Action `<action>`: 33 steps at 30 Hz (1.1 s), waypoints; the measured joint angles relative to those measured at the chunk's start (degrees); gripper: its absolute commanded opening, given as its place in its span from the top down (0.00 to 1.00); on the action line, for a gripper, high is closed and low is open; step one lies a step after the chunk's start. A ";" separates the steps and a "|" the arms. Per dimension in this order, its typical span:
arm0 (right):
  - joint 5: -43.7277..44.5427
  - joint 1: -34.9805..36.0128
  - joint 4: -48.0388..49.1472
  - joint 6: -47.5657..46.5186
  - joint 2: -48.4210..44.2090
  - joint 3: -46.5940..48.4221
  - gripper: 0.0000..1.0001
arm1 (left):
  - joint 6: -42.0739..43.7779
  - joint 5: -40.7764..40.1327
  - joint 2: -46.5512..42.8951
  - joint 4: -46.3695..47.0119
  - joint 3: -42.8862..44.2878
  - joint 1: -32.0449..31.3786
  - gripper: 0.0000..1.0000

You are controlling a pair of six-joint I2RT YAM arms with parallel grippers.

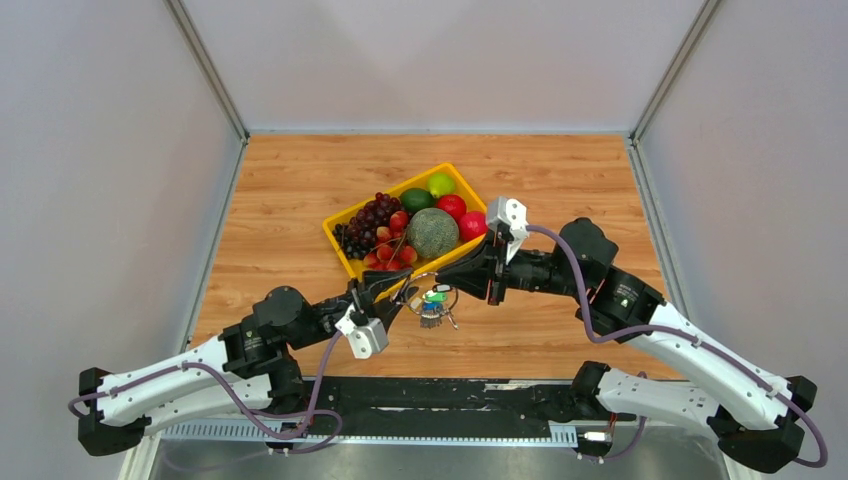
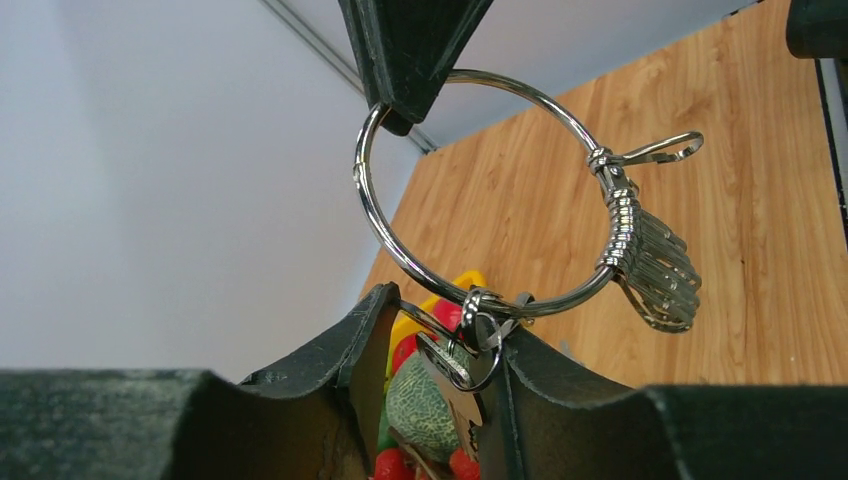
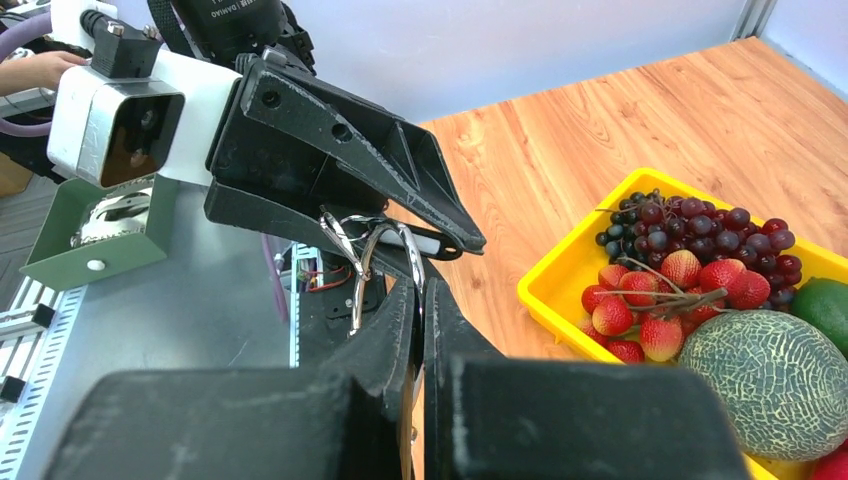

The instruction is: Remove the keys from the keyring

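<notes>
Right hand (image 3: 420, 300) first: its fingers are pinched shut on the wire of the keyring (image 2: 358, 180), holding the loop up in the air above the tabletop (image 1: 300, 180). In the left wrist view you can see that finger clamped on the top of the ring.

Left hand (image 2: 440, 320) is at the bottom of the same loop, with a finger on either side of a small split ring and one of the keys (image 2: 452, 382) hanging from it. Honestly can't tell whether it's actually squeezing that key or just bracketing it.

Further round the loop there's a tight stack of silvery bits (image 2: 645, 265) threaded on, plus a little clasp. From the top view the bunch dangles between the two hands, just in front of the yellow tray (image 1: 345, 225) of fruit.

Progress-wise, I'd say barely started. Everything I can see is on the ring, and I can't spot a loose key anywhere. The ring is gripped and one key maybe lined up, so all the removing is left to do.
</notes>
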 measured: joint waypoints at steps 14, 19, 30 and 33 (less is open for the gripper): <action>0.02 0.00 -3.48 0.02 0.02 4.00 1.00 | 0.00 0.94 0.28 0.11 -1.09 -0.02 0.61; 0.17 0.00 -4.74 0.00 0.04 5.42 1.00 | -0.13 0.98 0.33 0.22 -1.20 -0.02 0.62; 0.90 0.00 -7.96 -0.70 1.57 10.23 1.00 | -4.22 2.95 1.31 4.85 -4.00 -0.02 0.60; 1.14 0.00 -8.28 -0.74 1.92 10.75 1.00 | -6.32 3.41 1.53 6.25 -4.35 -0.02 0.60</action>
